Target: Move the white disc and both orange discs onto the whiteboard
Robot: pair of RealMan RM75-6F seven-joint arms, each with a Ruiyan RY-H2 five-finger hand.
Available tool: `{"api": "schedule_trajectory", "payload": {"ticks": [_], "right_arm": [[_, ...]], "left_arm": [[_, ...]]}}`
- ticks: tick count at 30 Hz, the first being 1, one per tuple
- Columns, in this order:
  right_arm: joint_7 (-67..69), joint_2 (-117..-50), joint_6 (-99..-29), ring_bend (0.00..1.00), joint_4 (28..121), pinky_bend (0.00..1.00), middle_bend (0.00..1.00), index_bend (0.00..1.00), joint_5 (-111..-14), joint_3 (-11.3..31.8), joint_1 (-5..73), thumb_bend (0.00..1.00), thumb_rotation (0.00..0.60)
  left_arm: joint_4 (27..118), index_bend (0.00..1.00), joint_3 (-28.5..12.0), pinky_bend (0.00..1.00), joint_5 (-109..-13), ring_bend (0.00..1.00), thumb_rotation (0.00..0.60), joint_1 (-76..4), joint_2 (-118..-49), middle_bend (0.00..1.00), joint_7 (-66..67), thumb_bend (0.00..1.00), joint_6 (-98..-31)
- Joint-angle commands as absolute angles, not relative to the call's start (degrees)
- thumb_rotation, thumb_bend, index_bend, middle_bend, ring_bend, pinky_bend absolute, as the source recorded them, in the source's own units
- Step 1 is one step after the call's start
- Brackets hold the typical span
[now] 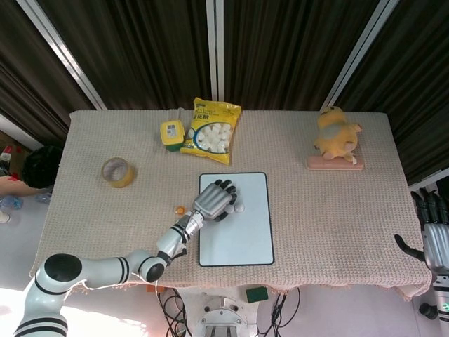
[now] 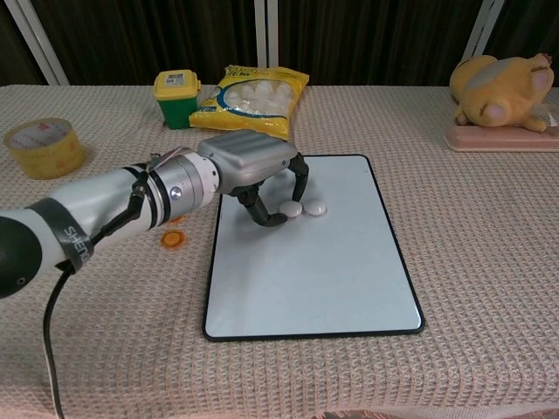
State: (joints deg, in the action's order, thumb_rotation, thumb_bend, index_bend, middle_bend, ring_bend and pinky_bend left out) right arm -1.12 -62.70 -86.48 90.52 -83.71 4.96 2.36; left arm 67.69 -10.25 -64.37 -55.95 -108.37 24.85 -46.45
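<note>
Two white discs (image 2: 291, 209) (image 2: 316, 209) lie side by side on the whiteboard (image 2: 314, 271), near its far left part. My left hand (image 2: 253, 166) arches over the board's far left corner, its thumb and finger around the left white disc. One orange disc (image 2: 175, 238) lies on the tablecloth left of the board, and a second orange disc (image 2: 175, 220) peeks out from under my forearm. The head view shows the left hand (image 1: 214, 200), a white disc (image 1: 239, 208) and an orange disc (image 1: 179, 209). My right hand (image 1: 435, 235) hangs off the table's right edge, empty, fingers extended.
A yellow tape roll (image 2: 44, 147) sits far left. A green-yellow jar (image 2: 177, 87) and a yellow snack bag (image 2: 249, 98) stand behind the board. A plush toy on a pink base (image 2: 502, 96) is at the far right.
</note>
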Motion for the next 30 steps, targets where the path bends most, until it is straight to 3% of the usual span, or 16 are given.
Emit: {"api": "schedule_trajectory", "payload": {"ticks": [1,9,17,25,30], "right_arm": [[-1.1,-62.6,-86.5,0.0,90.6,0.0,0.0,0.0,-83.7,5.0,2.3,0.2,0.6],[-1.3,-62.6,-86.0,0.0,90.7,0.0,0.0,0.0,-83.6,5.0,2.6,0.2,0.6],[-1.7,-62.4,-86.2,0.0,91.2,0.0,0.0,0.0,-83.6,5.1,2.5,0.21,0.6],[-1.8,-62.3,-86.5,0.0,91.6,0.0,0.0,0.0,-83.9,5.1,2.5,0.21,0.6],[-1.7,-62.2,-86.8,0.0,91.8,0.0,0.0,0.0,-84.3,5.1,2.5,0.21,0.6]], "left_arm": [[67.4,0.48,-10.3,0.23,-64.6,0.14,0.586,-56.1,-108.5,0.25,24.6,0.28,-46.3],[67.4,0.43,-10.3,0.23,-64.9,0.14,0.585,-56.1,-108.4,0.25,24.0,0.28,-46.2],[67.5,0.25,-10.3,0.23,-65.0,0.14,0.585,-56.0,-108.4,0.25,23.5,0.27,-46.1],[69.6,0.15,-9.9,0.22,-65.2,0.13,0.585,-55.5,-106.9,0.24,23.9,0.27,-46.6],[72.6,0.14,-9.4,0.22,-64.8,0.13,0.564,-54.4,-105.0,0.23,24.8,0.25,-47.8]]}}
